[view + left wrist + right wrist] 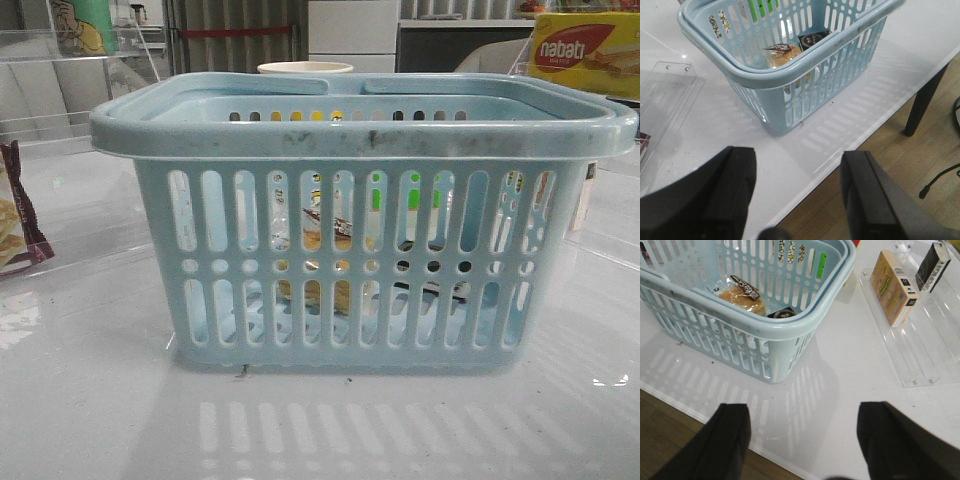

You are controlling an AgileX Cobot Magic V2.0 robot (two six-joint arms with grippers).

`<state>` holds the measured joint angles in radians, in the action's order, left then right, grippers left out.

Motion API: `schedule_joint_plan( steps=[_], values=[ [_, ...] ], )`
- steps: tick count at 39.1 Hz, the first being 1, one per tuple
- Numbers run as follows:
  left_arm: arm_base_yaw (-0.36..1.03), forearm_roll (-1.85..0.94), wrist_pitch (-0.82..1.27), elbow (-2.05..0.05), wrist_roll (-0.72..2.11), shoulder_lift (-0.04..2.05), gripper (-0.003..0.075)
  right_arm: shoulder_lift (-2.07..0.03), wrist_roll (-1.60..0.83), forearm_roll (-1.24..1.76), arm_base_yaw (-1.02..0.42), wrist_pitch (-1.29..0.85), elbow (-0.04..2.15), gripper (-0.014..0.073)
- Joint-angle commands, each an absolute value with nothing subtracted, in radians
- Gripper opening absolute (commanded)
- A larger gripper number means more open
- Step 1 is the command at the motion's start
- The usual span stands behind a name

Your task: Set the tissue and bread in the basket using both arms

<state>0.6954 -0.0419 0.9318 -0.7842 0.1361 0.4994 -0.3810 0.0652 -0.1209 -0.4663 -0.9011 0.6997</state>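
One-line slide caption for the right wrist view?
Open right gripper above the table edge; clear-wrapped golden bread and dark tissue pack lie inside the light-blue slotted plastic basket.

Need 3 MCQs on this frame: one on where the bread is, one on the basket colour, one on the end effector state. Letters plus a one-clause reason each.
1. Where is the bread?
A. On the table left of the basket
B. Inside the basket
C. Held by the left end effector

2. What colour is the basket?
A. Light blue
B. Red
C. Black

3. What state are the left end effector and the right end effector in?
A. Both shut on the tissue
B. Left open, right shut on the bread
C. Both open and holding nothing

Answers:
1 B: both wrist views show the wrapped bread on the basket floor beside the dark tissue pack.
2 A: its slotted walls and rim are pale blue in every view.
3 C: each wrist view shows the fingers spread wide with only table between them.
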Motion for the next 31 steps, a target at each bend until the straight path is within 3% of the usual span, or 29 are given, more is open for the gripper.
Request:
schedule_joint_plan(
  steps=[1,10,14,21,25,28,31],
  values=[
    [0.703,-0.055,0.847,-0.81,0.125,0.503,0.0434,-0.387,0.061,-0.145,-0.471,-0.835,0.724,0.055],
    [0.703,-0.055,0.844,-0.81,0.1,0.503,0.04,-0.387,0.061,-0.148,-0.471,-0.836,0.724,0.055],
    [0.703,-0.055,0.844,-0.81,0.1,0.503,0.0318,-0.387,0.061,-0.148,-0.471,-0.836,0.724,0.055],
    [0.703,-0.055,0.844,-0.81,0.1,0.503,0.0106,-0.387,0.061,-0.149,-0.471,-0.838,0.724,0.055],
    [0.703,-0.055,0.843,-0.81,0.1,0.503,0.0091,-0.387,0.061,-0.149,-0.471,-0.849,0.724,0.0547],
    [0.703,-0.055,0.843,-0.81,0.1,0.503,0.0091,-0.387,0.061,-0.149,-0.471,-0.864,0.724,0.0483],
    [0.703,-0.055,0.843,-0.81,0.1,0.503,0.0091,-0.387,0.061,-0.149,-0.471,-0.878,0.724,0.0332]
  ],
)
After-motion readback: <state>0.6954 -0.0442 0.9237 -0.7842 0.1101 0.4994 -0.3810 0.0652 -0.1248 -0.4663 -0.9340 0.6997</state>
